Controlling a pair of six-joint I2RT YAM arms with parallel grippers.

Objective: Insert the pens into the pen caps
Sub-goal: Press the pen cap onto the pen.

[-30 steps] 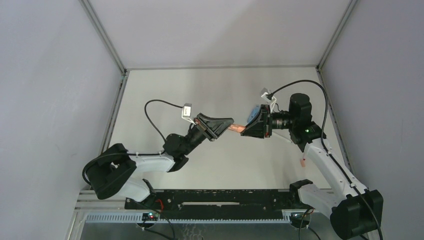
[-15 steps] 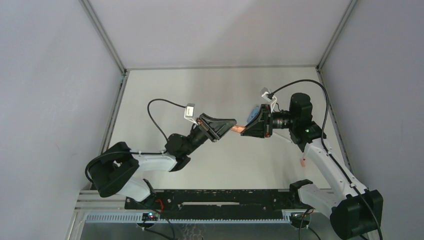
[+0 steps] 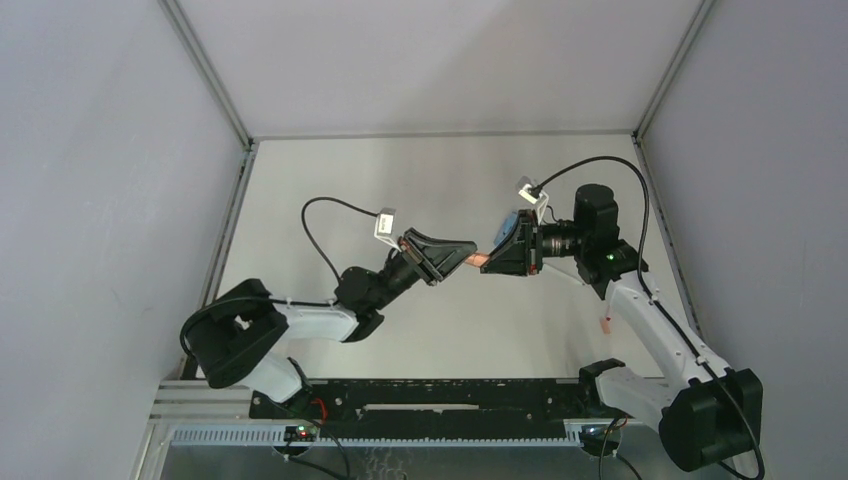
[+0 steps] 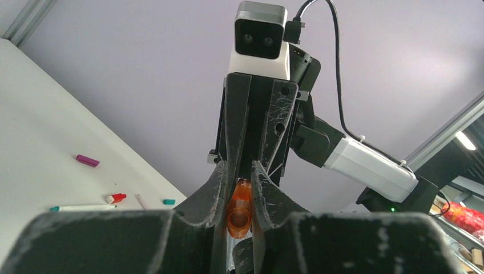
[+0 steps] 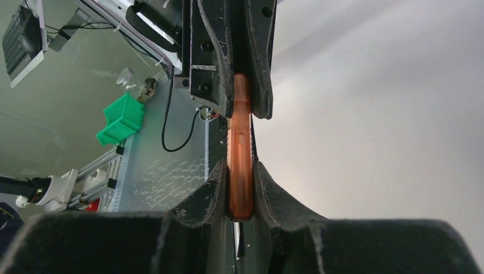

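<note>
Since a second ago the left arm has swung its shoulder and elbow toward the middle of the worktop and carried the left gripper a little to the right. Its fingers are clamped on one end of an orange piece held in the air above the worktop's centre. That piece runs in a straight line from these fingers into the right gripper, whose fingers are also closed on it, at the opposite end. Less of the orange length shows between the two grippers than before, so the halves appear to be getting pushed together. This is most likely a pen being seated in its salmon-orange cap, though the seam between pen and cap cannot be made out in any view. If so, this pair is near done and what remains is a firm last press along the shared axis, with both grips held so nothing skews. Further right, close to the worktop's right edge, more work waits: a magenta cap, a white pen with a teal end, a small red-tipped piece and a teal cap, all lying apart from one another and uncapped.
</note>
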